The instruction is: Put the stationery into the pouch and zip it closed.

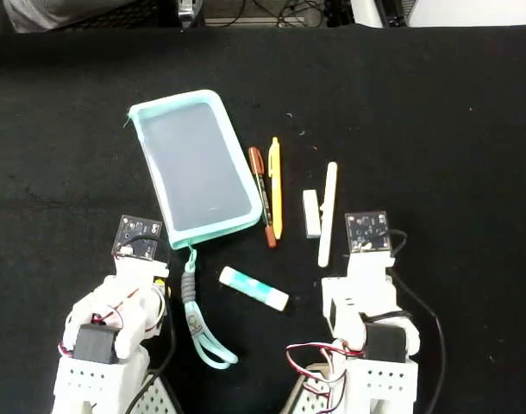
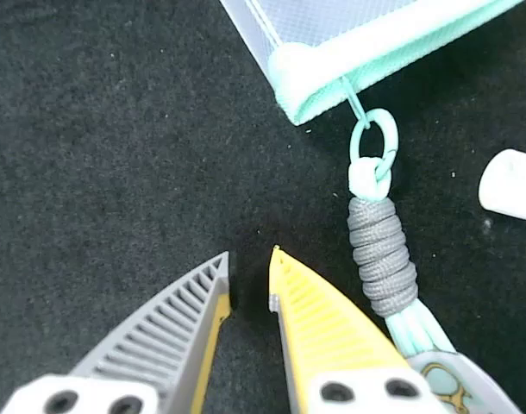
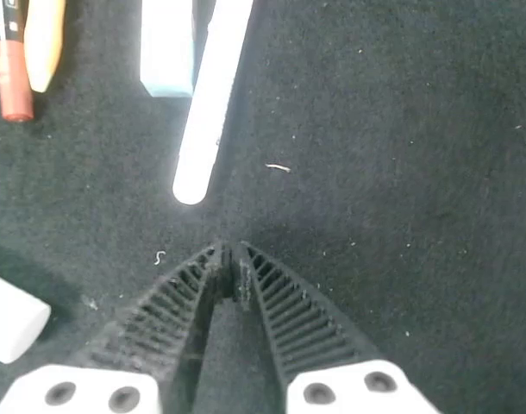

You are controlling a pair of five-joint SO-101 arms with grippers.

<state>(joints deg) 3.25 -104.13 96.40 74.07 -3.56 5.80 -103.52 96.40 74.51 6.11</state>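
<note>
**Stationery lay outside the pouch, both arms at the near edge**

The pouch, mint-edged with a clear face, lay flat on the black table cloth, slightly turned. Its grey and mint strap ran from the near corner toward the arms.

All the stationery was on the cloth beside the pouch, none of it inside. A brown marker and a yellow pen lay side by side just next to the pouch's long edge. Further to that side were a small white eraser and a long white stick (I could not tell what kind of item it was), close together. A glue stick lay apart from these, near the strap.

The left gripper hung over bare cloth near the pouch's corner and beside the strap; its jaws stood with a narrow gap and held nothing. The right gripper was just short of the white stick's near end, with its jaws pressed together and empty.
</note>
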